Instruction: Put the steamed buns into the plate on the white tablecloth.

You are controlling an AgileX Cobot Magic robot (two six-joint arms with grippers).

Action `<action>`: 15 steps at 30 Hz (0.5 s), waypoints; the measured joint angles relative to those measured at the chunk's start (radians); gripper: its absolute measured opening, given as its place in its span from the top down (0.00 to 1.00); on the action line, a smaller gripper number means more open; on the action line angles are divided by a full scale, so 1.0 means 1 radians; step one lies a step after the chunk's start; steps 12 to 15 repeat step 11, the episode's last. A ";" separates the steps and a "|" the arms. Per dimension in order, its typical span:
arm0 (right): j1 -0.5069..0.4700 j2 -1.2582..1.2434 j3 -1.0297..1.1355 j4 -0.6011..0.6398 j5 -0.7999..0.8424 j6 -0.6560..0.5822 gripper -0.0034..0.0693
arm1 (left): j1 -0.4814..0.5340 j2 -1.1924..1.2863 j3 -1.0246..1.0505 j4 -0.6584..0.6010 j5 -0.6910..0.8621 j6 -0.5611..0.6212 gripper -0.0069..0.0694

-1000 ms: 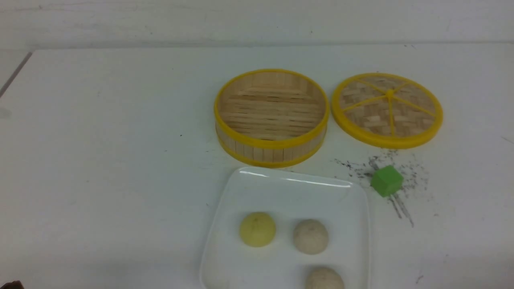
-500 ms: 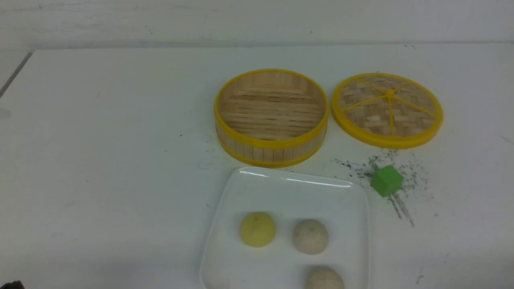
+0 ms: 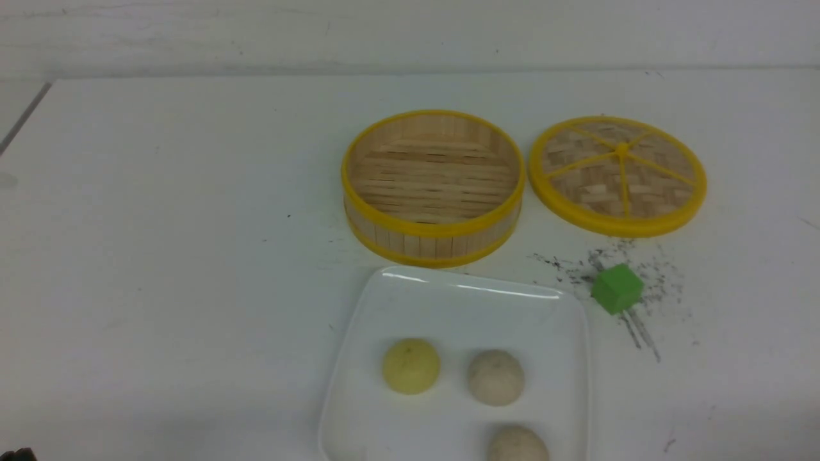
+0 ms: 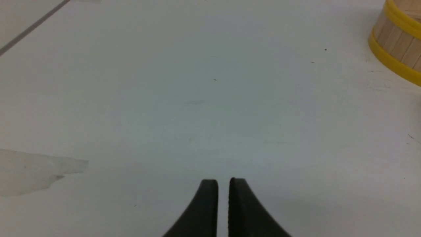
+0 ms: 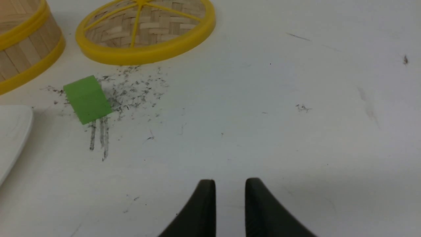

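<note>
At lower centre of the front view, the white square plate (image 3: pixel 461 307) lay on the white tablecloth (image 3: pixel 166 256) covering the bench, and all three steamed buns sat inside it: the pale yellow bun (image 3: pixel 410 365) toward the left, one speckled off-white bun (image 3: pixel 495 377) just beside it to the right, and a second speckled bun (image 3: pixel 516 445) lower down, partly cut by the frame edge. None touched another. The bamboo steamer (image 3: pixel 433 187) stood empty just above the plate, with its woven lid (image 3: pixel 617 174) lying flat to its right. A green cube (image 3: pixel 616 288) rested below the lid among black scuff marks.

Judgement: the placing appeared complete, no bun being visible outside the plate. The step in hand was therefore most likely withdrawal to rest. To do this well, both arms should be kept clear of the plate rim and the steamer wall, so that nothing is nudged and the buns are not set rolling.

Left hand (image 4: pixel 223 181): in the left wrist view the two dark fingers stood almost together with only a narrow slit between them, gripping nothing and poised over bare cloth, well apart from the steamer wall (image 4: pixel 398 42) at the upper right of that frame.

Right hand (image 5: pixel 229 181): fingers parted by a small gap, slightly wider than the left pair, holding nothing. It sat over bare cloth, with the cube (image 5: pixel 87 99) and the plate corner (image 5: pixel 11 131) well off toward the left of that frame.
</note>
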 joint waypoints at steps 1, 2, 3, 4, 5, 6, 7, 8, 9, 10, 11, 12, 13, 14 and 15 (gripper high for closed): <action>0.000 0.000 0.000 0.000 0.000 0.000 0.73 | 0.000 0.000 0.000 0.000 0.000 0.000 0.80; 0.000 0.000 0.000 0.000 0.000 0.000 0.73 | 0.000 0.000 0.000 0.000 0.001 0.000 0.80; 0.000 0.000 0.000 0.000 0.000 0.000 0.73 | 0.000 0.000 0.000 0.000 0.000 0.000 0.80; 0.000 0.000 0.000 0.000 0.000 0.000 0.73 | 0.000 0.000 0.000 0.000 0.000 0.000 0.80; 0.000 0.000 0.000 0.000 0.000 0.000 0.72 | 0.000 0.000 0.000 0.001 0.000 0.000 0.79; 0.000 0.000 0.000 0.000 0.000 0.000 0.72 | 0.000 0.000 0.000 0.004 0.000 0.000 0.79; 0.000 0.000 0.000 0.000 0.000 0.000 0.72 | 0.000 0.000 0.000 0.005 0.000 0.000 0.79; 0.000 0.000 0.000 0.000 0.000 0.000 0.72 | 0.000 0.000 0.000 0.017 0.001 0.000 0.79; 0.000 0.000 0.000 0.000 0.000 0.000 0.72 | 0.000 0.000 0.000 0.019 0.001 0.000 0.79; 0.000 0.000 0.000 0.000 0.000 0.000 0.72 | 0.000 0.000 0.000 0.027 0.002 0.000 0.79; 0.000 0.000 0.000 0.000 0.000 0.000 0.71 | 0.000 0.000 0.000 0.045 0.004 0.000 0.79; 0.000 0.000 0.000 0.000 0.000 0.000 0.71 | 0.000 0.000 0.000 0.045 0.004 0.000 0.79; 0.000 0.000 0.000 0.000 0.000 0.000 0.71 | 0.000 0.000 0.000 0.045 0.004 0.000 0.79; 0.000 0.000 0.000 0.000 0.000 0.000 0.71 | 0.000 0.000 0.000 0.045 0.004 0.000 0.79; 0.000 0.000 0.000 0.000 0.000 0.000 0.71 | 0.000 0.000 0.000 0.045 0.004 0.000 0.79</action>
